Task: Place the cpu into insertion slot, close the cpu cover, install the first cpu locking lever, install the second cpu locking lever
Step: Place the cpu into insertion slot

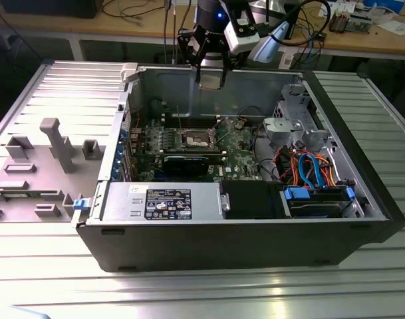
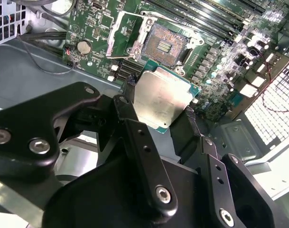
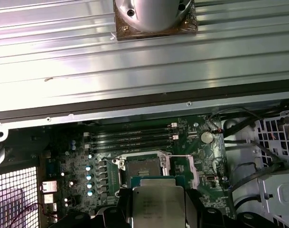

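The cpu point(image 2: 164, 99) hangs in the air, clamped in the claw point(image 2: 159, 97), whose two black fingers point(image 2: 135, 137) press on opposite sides of the chip with its silver top turned to the camera. In the exterior view the claw point(image 1: 211, 74) sits high over the far wall of the case point(image 1: 189, 249), which rests on the ribbed table point(image 1: 189, 296), so the chip is well clear of the board point(image 2: 94, 23).

The slot point(image 2: 164, 45) lies bare near the middle of the board, its dark contact field exposed. The cover point(image 2: 139, 35) stands flipped open beside it.

The chief danger, as I judge it, is to those contacts. The chip is held only by its thin edges. If it slips or twists in the grip it could come down tilted, or turned the wrong way for the slot's keying, and bend them. A descent that is slightly off-centre would land a corner on the slot's metal rim. The chip might also catch the raised cover or the case's far wall on the way in. In the first wrist view the cpu point(image 3: 157, 204) hides part of the board near the slot point(image 3: 143, 167), which makes alignment harder to judge.
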Robot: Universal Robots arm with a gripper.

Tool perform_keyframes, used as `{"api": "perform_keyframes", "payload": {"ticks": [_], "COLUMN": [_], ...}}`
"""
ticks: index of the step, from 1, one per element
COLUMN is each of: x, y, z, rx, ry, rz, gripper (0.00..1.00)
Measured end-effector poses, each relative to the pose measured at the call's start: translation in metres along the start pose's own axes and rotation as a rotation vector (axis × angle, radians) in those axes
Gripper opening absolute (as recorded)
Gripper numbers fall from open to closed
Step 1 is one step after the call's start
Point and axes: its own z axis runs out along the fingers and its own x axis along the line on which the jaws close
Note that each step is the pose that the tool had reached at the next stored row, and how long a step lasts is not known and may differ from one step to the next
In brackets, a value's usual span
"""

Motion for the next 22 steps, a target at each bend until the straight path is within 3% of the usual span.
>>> {"api": "perform_keyframes", "payload": {"ticks": [14, 22], "x": [0.0, 0.0], "y": [0.0, -0.0001], "z": [0.0, 0.0004], "rx": [-0.0001, -0.0008], "ry": [-0.0005, -0.0047], "rz": [0.006, 0.053], "gripper": [0.54, 0.54]}}
